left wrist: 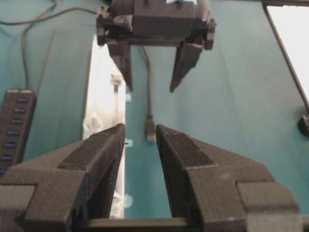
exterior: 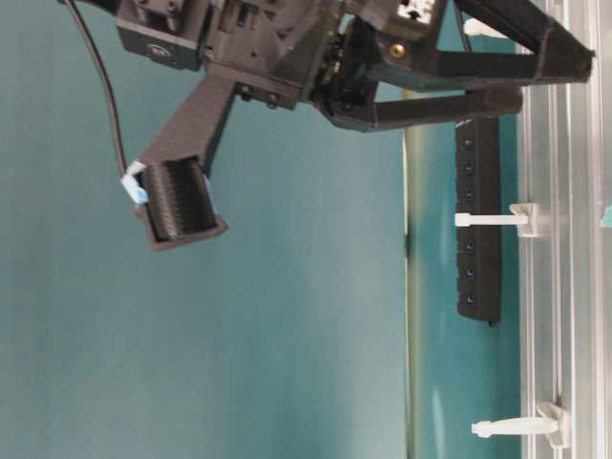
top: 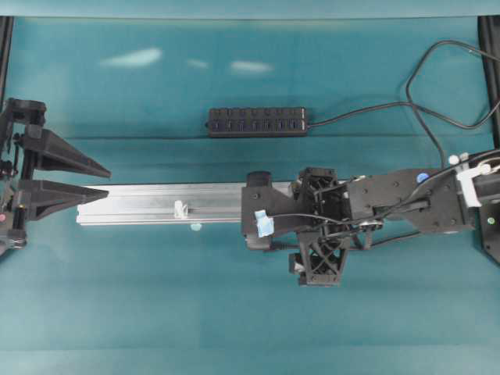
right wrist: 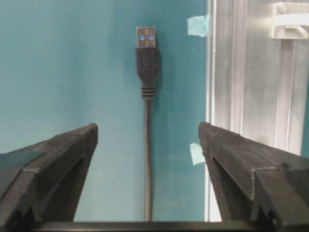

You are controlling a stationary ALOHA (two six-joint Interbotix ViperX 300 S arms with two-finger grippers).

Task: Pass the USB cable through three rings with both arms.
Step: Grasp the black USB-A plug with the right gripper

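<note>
In the right wrist view the USB cable (right wrist: 147, 159) lies straight on the teal table, its plug (right wrist: 147, 48) pointing away beside the silver rail (right wrist: 251, 72). My right gripper (right wrist: 147, 130) is open, its jaws standing wide on either side of the cable without touching it. Overhead, it hovers over the rail's right part (top: 248, 209) and hides the plug. Two rings stand on the rail; both show at table level. My left gripper (top: 105, 180) is open and empty at the rail's left end, with the plug (left wrist: 150, 130) lying beyond its tips (left wrist: 140, 128).
A black multi-port hub (top: 258, 121) lies behind the rail (top: 141, 199), and its lead loops off to the back right (top: 437, 47). Small pale-blue tape tabs (right wrist: 197, 153) sit on the table beside the rail. Black frame posts stand at the table's sides.
</note>
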